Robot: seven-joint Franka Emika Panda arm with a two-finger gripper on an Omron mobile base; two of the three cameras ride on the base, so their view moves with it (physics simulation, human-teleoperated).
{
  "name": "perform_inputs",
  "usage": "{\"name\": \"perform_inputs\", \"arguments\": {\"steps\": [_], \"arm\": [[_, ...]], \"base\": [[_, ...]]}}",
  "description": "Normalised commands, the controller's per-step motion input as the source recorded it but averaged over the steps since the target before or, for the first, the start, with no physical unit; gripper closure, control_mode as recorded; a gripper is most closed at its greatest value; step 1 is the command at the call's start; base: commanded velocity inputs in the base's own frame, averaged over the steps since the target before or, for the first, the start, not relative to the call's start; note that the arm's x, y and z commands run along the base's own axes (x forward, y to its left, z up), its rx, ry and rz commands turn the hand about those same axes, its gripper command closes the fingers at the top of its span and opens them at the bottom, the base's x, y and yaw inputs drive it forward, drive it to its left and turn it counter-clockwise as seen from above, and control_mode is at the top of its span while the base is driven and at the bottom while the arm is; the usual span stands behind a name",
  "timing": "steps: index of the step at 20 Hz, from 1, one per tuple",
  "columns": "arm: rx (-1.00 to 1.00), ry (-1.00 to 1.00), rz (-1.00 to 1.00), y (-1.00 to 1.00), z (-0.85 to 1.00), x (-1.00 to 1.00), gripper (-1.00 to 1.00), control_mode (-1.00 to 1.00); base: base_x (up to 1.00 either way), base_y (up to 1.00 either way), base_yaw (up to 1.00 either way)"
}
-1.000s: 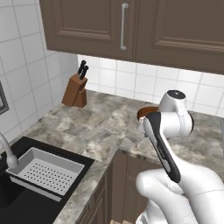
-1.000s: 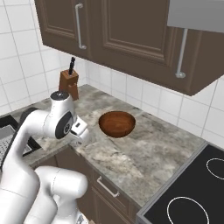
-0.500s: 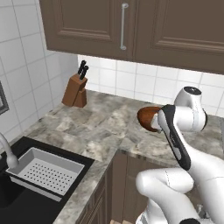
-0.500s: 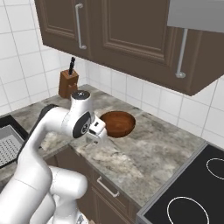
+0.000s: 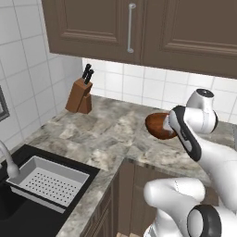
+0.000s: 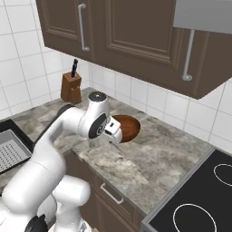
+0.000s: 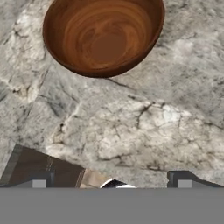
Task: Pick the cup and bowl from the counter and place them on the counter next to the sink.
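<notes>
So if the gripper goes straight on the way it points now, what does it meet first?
Probably the grey-beige marbled stone counter, just short of the wide glossy reddish-brown wooden bowl. The open gripper holds nothing; depth is unclear.

Left base camera sits behind me on my left, high, facing forward and down over the grey-beige marbled stone counter [image 5: 106, 134], with the black recessed sink [image 5: 18, 208] low in its corner. Right base camera sits behind me on my right, same downward tilt, reaching across to the black stovetop [image 6: 199, 199]. Both take in the brown wooden knife block [image 5: 79, 96], the dark brown upper cabinets [image 5: 139, 28] and the wide glossy reddish-brown wooden bowl [image 6: 128, 127]. My hand camera looks nearly straight down along my fingers, close over the stone, the bowl near its top edge
</notes>
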Motion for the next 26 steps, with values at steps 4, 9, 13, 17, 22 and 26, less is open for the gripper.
{"name": "perform_inputs", "arguments": {"steps": [4,9,13,17,22,26], "arm": [[0.00,-0.01,0.00,-0.23,0.00,0.44,-1.00,-1.00],[0.00,0.00,-0.01,-0.23,-0.01,0.42,-1.00,-1.00],[0.00,0.00,-0.05,-0.14,-0.23,0.47,-1.00,-1.00],[0.00,0.00,-0.08,-0.17,-0.31,0.48,-1.00,-1.00],[0.00,0.00,-0.07,-0.18,-0.17,0.30,-1.00,-1.00],[0.00,0.00,-0.01,-0.28,-0.01,0.26,-1.00,-1.00]], "base": [[0.00,0.00,0.00],[0.00,0.00,0.00],[0.00,0.00,0.00],[0.00,0.00,0.00],[0.00,0.00,0.00],[0.00,0.00,0.00]]}}
